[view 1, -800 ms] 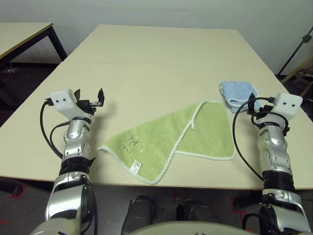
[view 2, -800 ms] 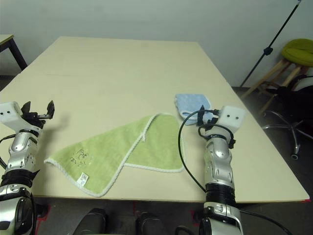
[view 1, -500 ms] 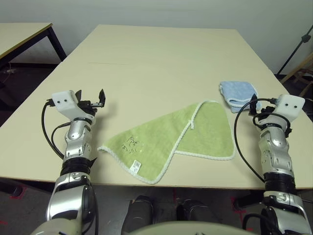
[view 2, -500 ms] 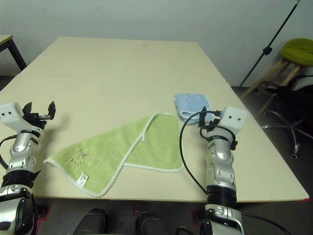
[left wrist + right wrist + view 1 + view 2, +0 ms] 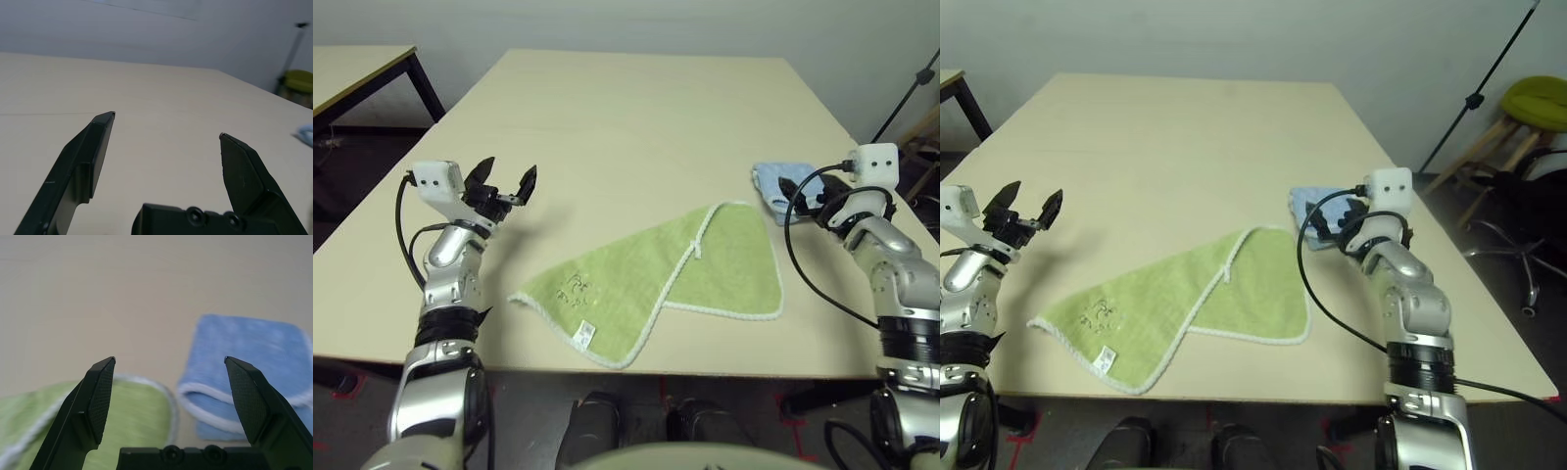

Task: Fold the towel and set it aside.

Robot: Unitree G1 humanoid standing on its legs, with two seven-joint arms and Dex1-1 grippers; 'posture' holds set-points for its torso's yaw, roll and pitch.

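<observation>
Towel (image 5: 661,284) lies flat on the bench (image 5: 636,108) near the front edge, between the two arms, touched by neither. Light green terry with white stitched edging; partly folded, one flap doubled over so a white-edged seam runs diagonally across the middle. Dark embroidered mark (image 5: 576,288) and a small white tag (image 5: 584,332) sit on its left portion, near the front corner.

Left gripper (image 5: 505,182) hangs above the bench off the towel's left end, well apart from it, jaws wide apart with nothing between them. Left wrist view confirms: both black fingers (image 5: 88,161) spread, bare bench surface beyond.

Right gripper (image 5: 803,191) is over the right side of the bench, beside the towel's far right corner, jaws also wide apart and empty. It sits in front of a folded light blue cloth (image 5: 783,181); can't tell from the head views if it touches that cloth. Right wrist view looks down between the spread fingers (image 5: 95,401) at the blue cloth (image 5: 244,367) and the towel's rounded green corner (image 5: 132,416), the two lying just beside each other, small gap of bare bench between.

Second table (image 5: 357,64) stands off to the far left.
</observation>
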